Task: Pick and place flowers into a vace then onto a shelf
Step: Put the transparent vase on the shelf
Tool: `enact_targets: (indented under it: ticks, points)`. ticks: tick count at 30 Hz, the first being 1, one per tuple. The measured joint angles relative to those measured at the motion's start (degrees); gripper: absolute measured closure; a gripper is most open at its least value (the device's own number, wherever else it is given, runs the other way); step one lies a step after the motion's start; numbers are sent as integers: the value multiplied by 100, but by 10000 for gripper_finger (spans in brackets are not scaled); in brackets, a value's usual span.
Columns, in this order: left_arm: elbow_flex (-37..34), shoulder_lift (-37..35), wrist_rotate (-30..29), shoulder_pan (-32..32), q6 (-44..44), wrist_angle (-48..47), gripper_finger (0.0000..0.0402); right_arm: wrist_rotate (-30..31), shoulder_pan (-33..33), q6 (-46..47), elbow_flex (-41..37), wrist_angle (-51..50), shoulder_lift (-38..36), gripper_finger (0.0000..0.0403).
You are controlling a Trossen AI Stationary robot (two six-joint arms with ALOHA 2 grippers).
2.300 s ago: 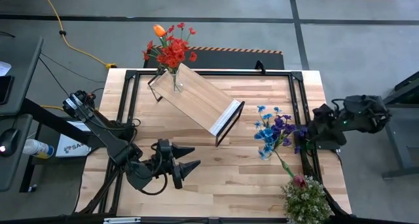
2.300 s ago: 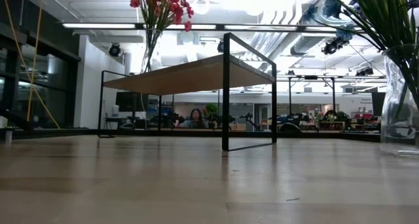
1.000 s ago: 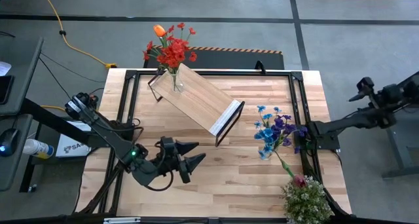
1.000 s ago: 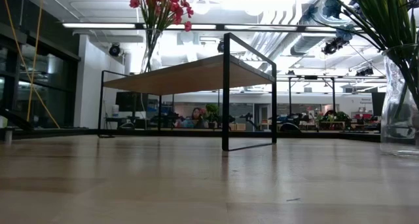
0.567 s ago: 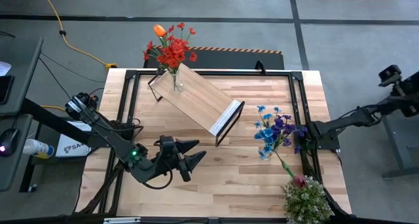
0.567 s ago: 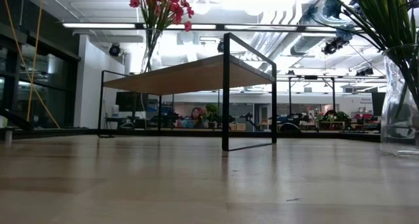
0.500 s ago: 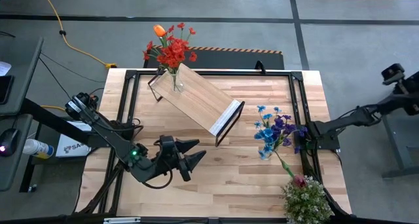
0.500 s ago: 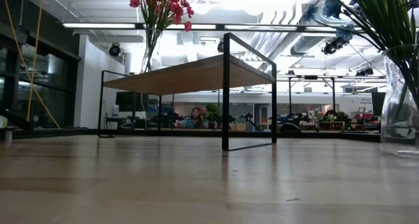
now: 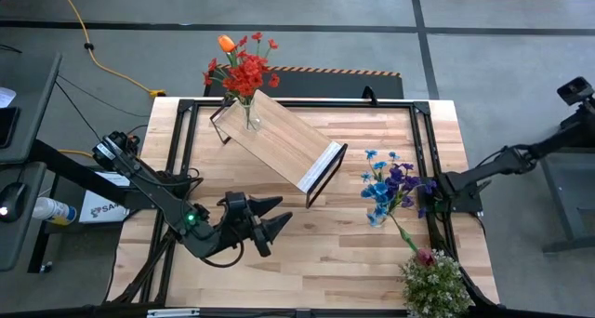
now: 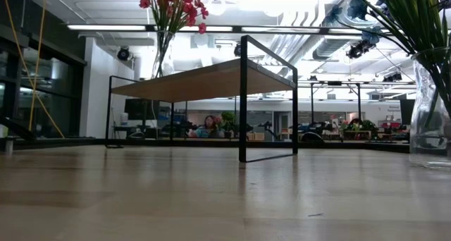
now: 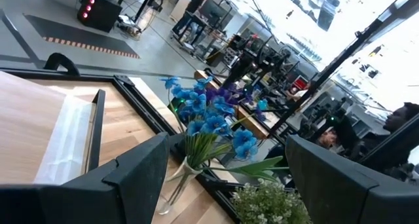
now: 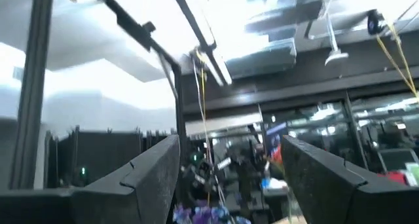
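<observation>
The shelf (image 9: 279, 141) stands slantwise on the table's far middle, and its wood top (image 10: 204, 79) shows in the low view. A glass vase (image 9: 249, 119) with red sprays and an orange tulip (image 9: 242, 69) stands on its far-left end. Blue and purple blooms (image 9: 390, 190) sit in a second glass vase (image 11: 175, 185) on the table's right. A dark pink rose (image 9: 425, 257) leans out of that vase toward the near-right corner. My left gripper (image 9: 274, 223) is open, raised over the near-left table, pointing right. My right gripper (image 12: 229, 178) is open, raised beyond the table's right edge (image 9: 576, 90).
A bushy green plant (image 9: 434, 285) with tiny whitish blossoms sits at the near-right corner, next to the rose. A black metal frame (image 9: 423, 151) runs around the tabletop. Bare wood lies between my left gripper and the blue flowers. People show in the room beyond the table (image 10: 209, 125).
My right arm has swung up and outward, away from the blue flowers and past the table's right edge. My left gripper has stayed open near the table's near-left part. The flowers, vases and shelf have kept their places.
</observation>
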Motion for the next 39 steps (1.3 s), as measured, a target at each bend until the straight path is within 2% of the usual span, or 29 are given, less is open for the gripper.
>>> enact_targets:
  ticks: [8,19,24,28,39]
  points:
    - [0,-2,-53,0,-6,30,64,253,155,-148,609,1,0,147]
    - [0,-4,-158,4,-6,34,64,286,348,-181,529,10,0,147]
    - [0,-7,-313,4,50,34,64,154,341,-11,119,5,0,147]
    - [0,-7,-356,4,67,33,64,-89,341,199,-497,-5,0,147]
    - [0,-7,-353,4,79,-13,64,-154,326,464,-2120,-4,-2,147]
